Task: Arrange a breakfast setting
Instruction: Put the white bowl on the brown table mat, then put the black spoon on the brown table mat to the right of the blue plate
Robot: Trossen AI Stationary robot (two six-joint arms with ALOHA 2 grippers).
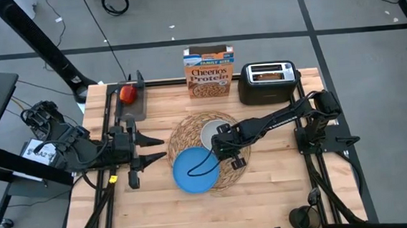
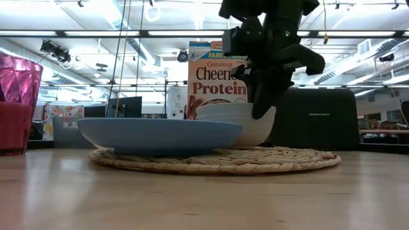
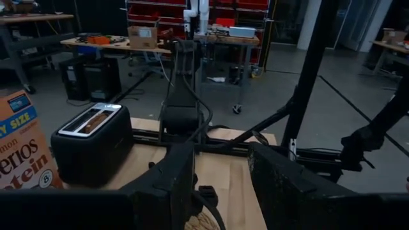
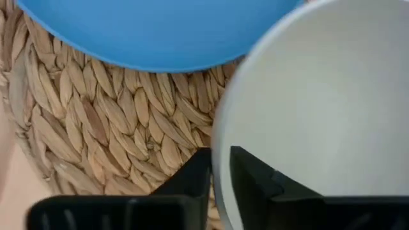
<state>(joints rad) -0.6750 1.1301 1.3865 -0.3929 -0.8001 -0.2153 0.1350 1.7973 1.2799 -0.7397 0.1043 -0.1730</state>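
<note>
Right gripper [image 4: 220,169] pinches the white bowl's [image 1: 211,134] rim on the placemat [image 1: 231,175], apparently settling it beside the blue plate [image 1: 193,173]; apple [image 1: 127,94] remains at the tabletop's far-left edge.

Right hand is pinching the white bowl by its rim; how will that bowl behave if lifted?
The white bowl looks rigid and smooth, so the right hand, pinching one rim edge, may slip. Held off-centre, it will probably tilt. It sits close beside the blue plate, so a swing could knock it.

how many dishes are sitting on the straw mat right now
2: the blue plate on the placemat's near-left edge, and the white bowl at its middle, rim between the right gripper's fingers.
</note>
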